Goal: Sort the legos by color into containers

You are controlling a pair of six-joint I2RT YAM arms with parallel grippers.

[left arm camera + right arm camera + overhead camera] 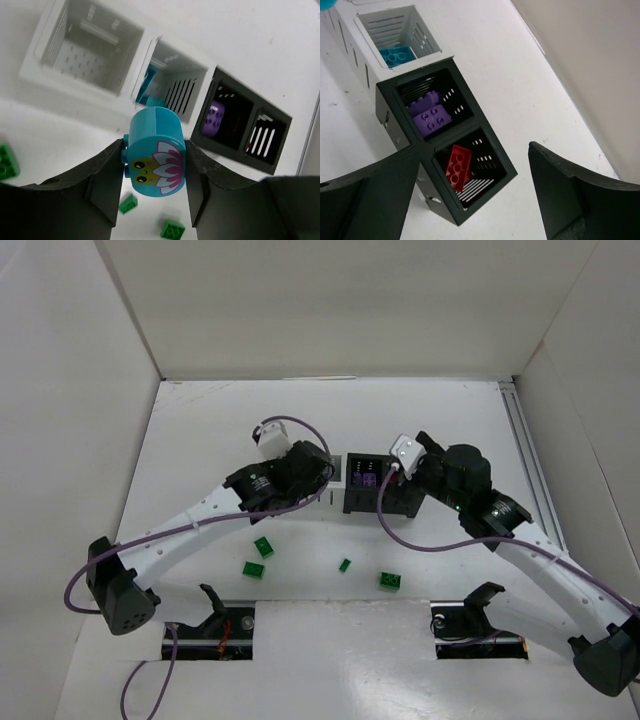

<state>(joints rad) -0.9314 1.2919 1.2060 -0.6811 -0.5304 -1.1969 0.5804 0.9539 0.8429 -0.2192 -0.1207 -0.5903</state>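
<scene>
My left gripper (155,146) is shut on a teal rounded lego (156,165) printed with a pink flower and a small face. It hangs in front of a white container (172,65) that holds another teal piece (149,86). The black container (395,95) holds purple legos (427,117) in one cell and a red lego (457,165) in the other. My right gripper (474,148) stands open above the red cell with nothing between its fingers. Several green legos (263,547) lie loose on the table between the arms.
A second white container (35,55) stands at the left end of the row and looks bare inside. White walls (70,440) close in the table on three sides. A metal rail (525,450) runs along the right edge.
</scene>
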